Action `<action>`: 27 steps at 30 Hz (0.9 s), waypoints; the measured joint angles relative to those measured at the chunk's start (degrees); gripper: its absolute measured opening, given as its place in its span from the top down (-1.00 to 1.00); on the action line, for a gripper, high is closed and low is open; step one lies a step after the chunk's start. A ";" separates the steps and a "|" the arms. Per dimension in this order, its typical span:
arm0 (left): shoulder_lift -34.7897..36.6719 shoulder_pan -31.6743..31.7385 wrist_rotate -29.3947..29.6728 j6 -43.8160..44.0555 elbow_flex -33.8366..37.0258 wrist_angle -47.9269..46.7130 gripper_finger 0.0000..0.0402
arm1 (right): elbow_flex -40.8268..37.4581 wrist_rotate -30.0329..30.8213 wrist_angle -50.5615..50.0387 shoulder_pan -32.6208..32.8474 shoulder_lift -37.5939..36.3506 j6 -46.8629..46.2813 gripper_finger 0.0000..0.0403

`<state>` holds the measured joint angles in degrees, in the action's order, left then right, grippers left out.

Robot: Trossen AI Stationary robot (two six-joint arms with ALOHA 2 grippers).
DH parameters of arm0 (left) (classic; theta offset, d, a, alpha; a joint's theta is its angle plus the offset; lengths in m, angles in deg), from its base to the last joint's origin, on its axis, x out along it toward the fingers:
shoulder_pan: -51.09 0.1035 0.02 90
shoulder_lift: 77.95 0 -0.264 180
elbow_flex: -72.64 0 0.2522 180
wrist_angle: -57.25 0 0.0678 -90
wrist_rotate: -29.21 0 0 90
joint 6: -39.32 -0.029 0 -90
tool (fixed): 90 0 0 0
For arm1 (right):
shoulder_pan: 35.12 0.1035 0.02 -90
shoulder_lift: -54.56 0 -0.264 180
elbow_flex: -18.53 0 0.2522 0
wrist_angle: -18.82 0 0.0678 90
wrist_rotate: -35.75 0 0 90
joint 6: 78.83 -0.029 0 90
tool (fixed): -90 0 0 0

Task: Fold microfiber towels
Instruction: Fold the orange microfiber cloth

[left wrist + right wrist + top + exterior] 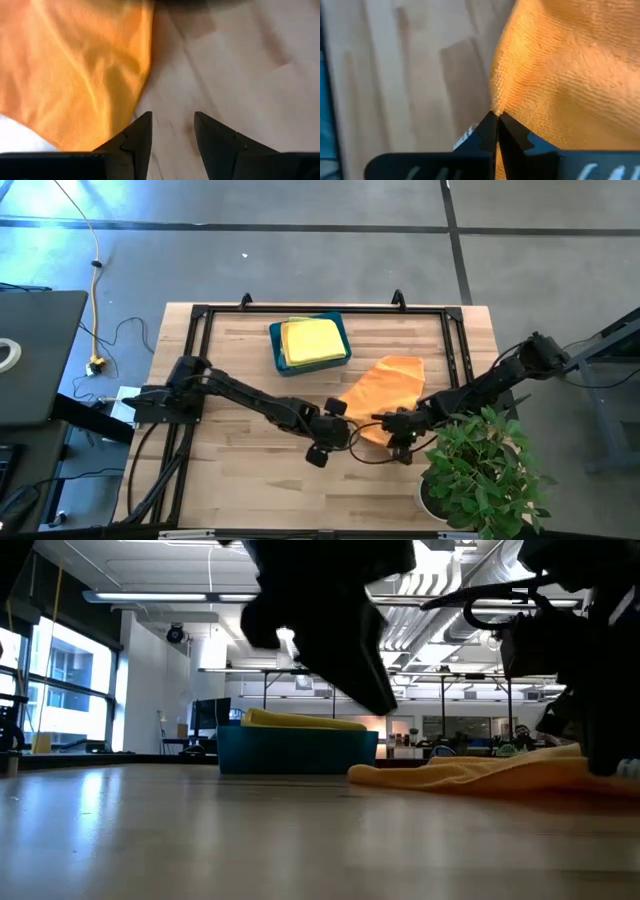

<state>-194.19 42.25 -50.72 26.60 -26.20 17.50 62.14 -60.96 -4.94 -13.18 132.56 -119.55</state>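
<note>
Right gripper (496,120), low centre of the right wrist view: fingers were pressed together on the edge of the orange towel (570,75), pinching a small peak of cloth. The pinch sat at the towel's border, probably so that this edge could be lifted and carried over the rest of the cloth to make a fold.

Left gripper (172,131), bottom centre of the left wrist view: fingers stood apart with bare wood between them, holding nothing. The orange towel (75,70) lay just beside its tips, filling the upper left of that view; the gripper was likely placed there to take a second edge or pin the cloth.

In the high view both grippers, left (330,435) and right (400,425), met at the lower centre of the table (230,480), at the lower end of the orange towel (385,385), which lay flat but rumpled, right of centre.

Counts: two arms, two grippers; one orange towel on the wood. The bin (340,330), upper centre, held a yellow towel (312,340) on top with a green edge showing beneath; how many lay stacked there could not be told. One plant (480,470) stood at lower right.
</note>
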 joint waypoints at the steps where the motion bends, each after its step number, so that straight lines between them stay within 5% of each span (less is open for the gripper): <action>1: -0.80 0.32 0.11 -0.69 0.01 0.20 0.33 | 0.00 -0.82 0.73 0.00 -0.01 -1.04 1.00; 15: -7.11 0.13 1.83 -7.62 0.04 19.95 0.33 | 0.08 -4.47 10.72 0.26 -2.80 -6.84 1.00; 27: -7.64 1.37 6.95 -3.39 0.00 16.34 0.35 | 3.61 -3.85 13.80 1.91 -5.33 -3.64 1.00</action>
<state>-201.83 43.62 -43.77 23.22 -26.19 33.84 65.75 -64.81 8.87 -11.27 127.24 -123.19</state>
